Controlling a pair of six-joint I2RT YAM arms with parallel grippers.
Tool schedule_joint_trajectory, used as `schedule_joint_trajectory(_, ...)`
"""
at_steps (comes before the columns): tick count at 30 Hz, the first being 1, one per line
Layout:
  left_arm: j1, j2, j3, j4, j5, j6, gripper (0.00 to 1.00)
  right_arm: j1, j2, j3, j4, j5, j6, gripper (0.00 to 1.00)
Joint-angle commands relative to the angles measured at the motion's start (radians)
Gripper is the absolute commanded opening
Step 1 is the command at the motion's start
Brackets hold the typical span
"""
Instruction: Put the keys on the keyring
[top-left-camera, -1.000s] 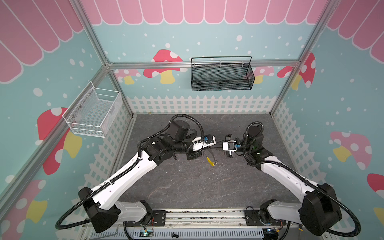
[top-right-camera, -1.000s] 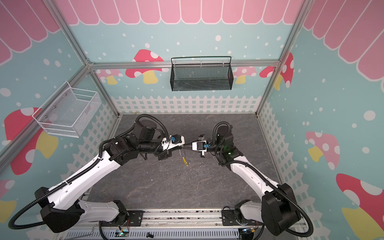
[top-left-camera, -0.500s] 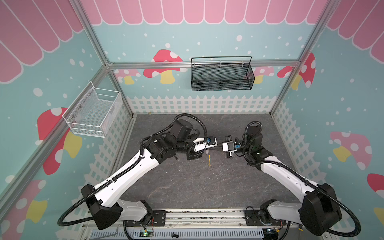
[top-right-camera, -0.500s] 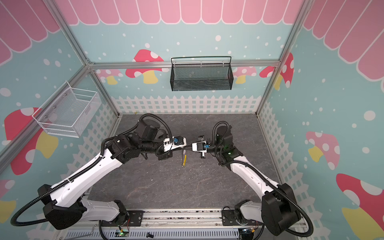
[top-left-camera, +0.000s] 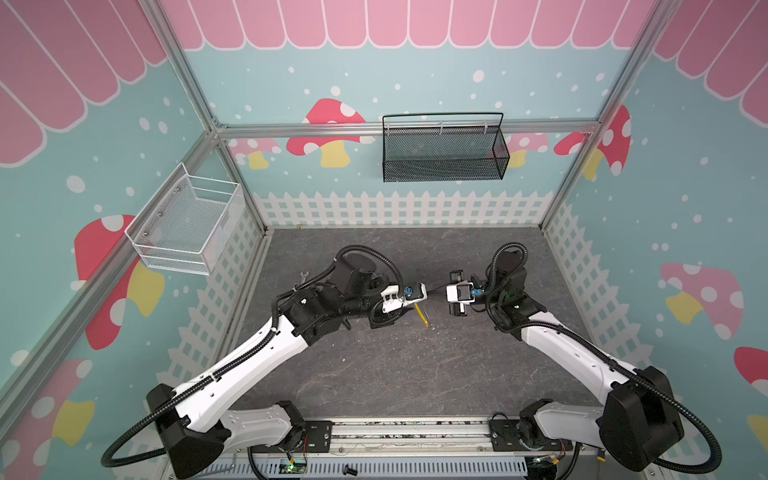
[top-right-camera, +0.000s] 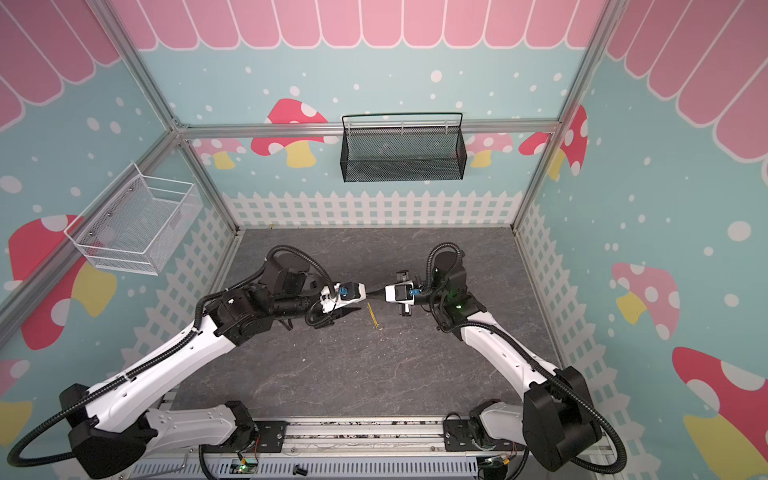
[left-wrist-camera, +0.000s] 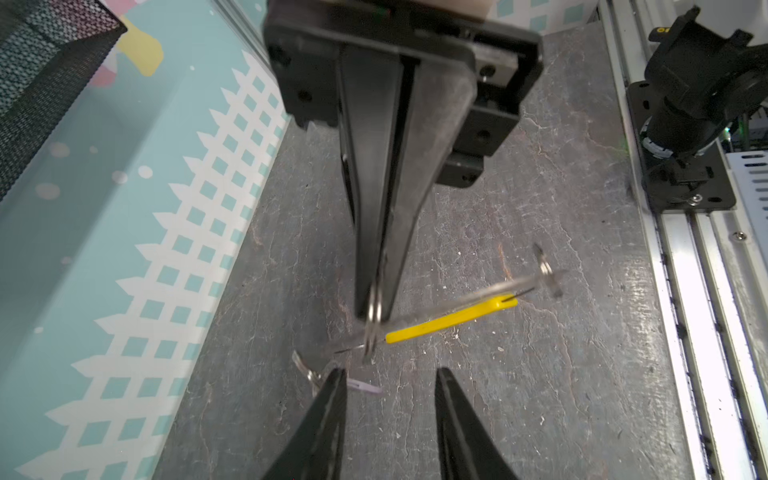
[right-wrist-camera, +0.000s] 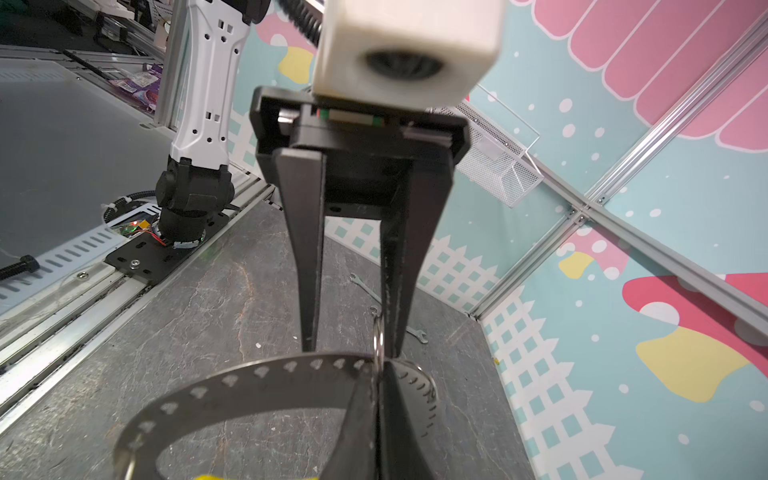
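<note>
The two grippers are seen tip to tip above the middle of the desk (top-left-camera: 374, 374), somewhat toward its far side. The left gripper (left-wrist-camera: 390, 372) is held open, with a clear gap between its fingers and nothing gripped there. The right gripper (left-wrist-camera: 374, 318) is pressed closed, and a small split ring (left-wrist-camera: 373, 307) is pinched between its fingertips. The keyring (left-wrist-camera: 453, 318) is carried at that same spot, clear of the desk. Whether its dark wire is clamped too or only threaded through the split ring cannot be told. Its yellow segment (top-left-camera: 422, 315) is seen in both top views just on the near side of the gripper tips, slanting toward the near edge. A blurred silver key (left-wrist-camera: 545, 272) is found at the end of the keyring beyond the yellow segment. A second key (left-wrist-camera: 306, 370) with a lilac tag (left-wrist-camera: 365, 387) is seen just beside one finger of the left gripper; whether it hangs or lies on the desk cannot be told. Wrenches (right-wrist-camera: 365, 287) are laid on the desk toward the far left, behind the left arm
</note>
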Motion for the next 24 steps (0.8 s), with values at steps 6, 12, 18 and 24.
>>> schedule_joint_trajectory(6, 0.099, -0.153, -0.277, 0.516, 0.153, -0.236, 0.27, 0.002, 0.029, 0.027, 0.150, -0.063, 0.106, 0.00)
schedule_joint_trajectory(12, 0.099, -0.149, -0.342, 0.629, 0.202, -0.309, 0.24, 0.003, 0.052, 0.031, 0.215, -0.065, 0.170, 0.00)
schedule_joint_trajectory(18, 0.099, -0.127, -0.361, 0.689, 0.218, -0.332, 0.23, 0.004, 0.071, 0.018, 0.281, -0.036, 0.209, 0.00)
schedule_joint_trajectory(24, 0.101, -0.105, -0.345, 0.668, 0.160, -0.345, 0.24, 0.009, 0.077, -0.005, 0.336, 0.019, 0.214, 0.00)
